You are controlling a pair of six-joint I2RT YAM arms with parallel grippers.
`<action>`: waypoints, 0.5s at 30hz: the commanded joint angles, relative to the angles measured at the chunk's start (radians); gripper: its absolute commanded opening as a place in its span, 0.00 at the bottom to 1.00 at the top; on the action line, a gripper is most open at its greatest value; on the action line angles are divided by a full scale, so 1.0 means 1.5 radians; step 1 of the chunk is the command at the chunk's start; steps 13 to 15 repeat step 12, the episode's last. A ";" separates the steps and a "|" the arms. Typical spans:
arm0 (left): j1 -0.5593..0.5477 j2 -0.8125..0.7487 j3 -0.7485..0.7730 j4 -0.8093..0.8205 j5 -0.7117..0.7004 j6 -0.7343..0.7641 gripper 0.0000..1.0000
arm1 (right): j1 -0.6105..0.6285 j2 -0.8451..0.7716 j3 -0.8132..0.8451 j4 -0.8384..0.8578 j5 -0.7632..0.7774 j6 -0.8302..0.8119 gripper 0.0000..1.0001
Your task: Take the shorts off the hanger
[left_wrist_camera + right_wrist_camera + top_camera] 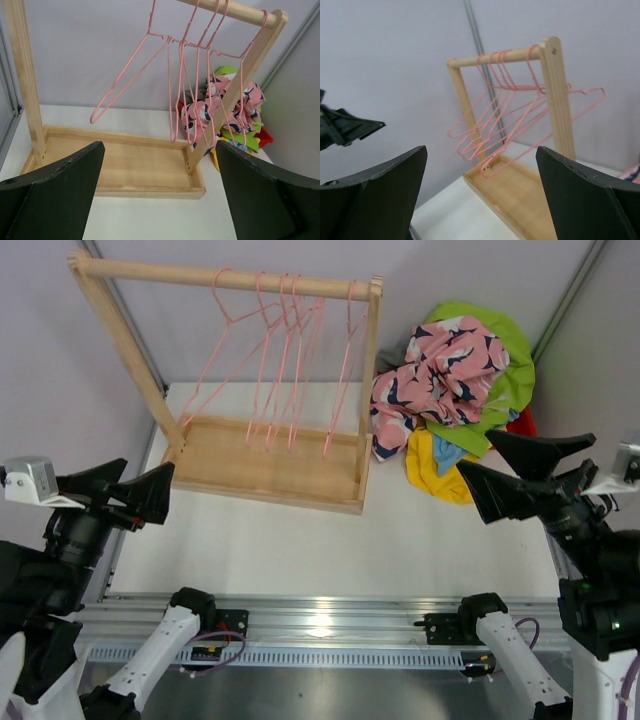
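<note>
Several pink wire hangers (285,360) hang bare on the wooden rack's rod (150,272). The shorts lie in a pile on the table right of the rack: pink patterned (440,370) on top, lime green (505,380), yellow (432,468), a bit of light blue (447,453), a sliver of grey (392,358). The pile also shows in the left wrist view (200,112). My left gripper (150,468) is open and empty, left of the rack, facing it (159,146). My right gripper (474,452) is open and empty, just right of the pile's near edge (481,149).
The rack's wooden base tray (230,455) stands at the back left of the white table. A red item (522,423) peeks out behind the pile. Grey walls close in behind and at both sides. A metal rail (320,625) runs along the near edge.
</note>
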 commanded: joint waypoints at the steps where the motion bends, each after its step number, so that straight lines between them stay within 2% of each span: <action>1: 0.002 0.021 -0.001 -0.020 -0.001 -0.013 0.99 | 0.003 -0.010 0.010 -0.011 -0.054 0.014 0.99; 15: 0.002 0.021 0.012 -0.023 -0.008 -0.016 0.99 | 0.000 -0.029 0.011 -0.033 -0.049 0.007 0.99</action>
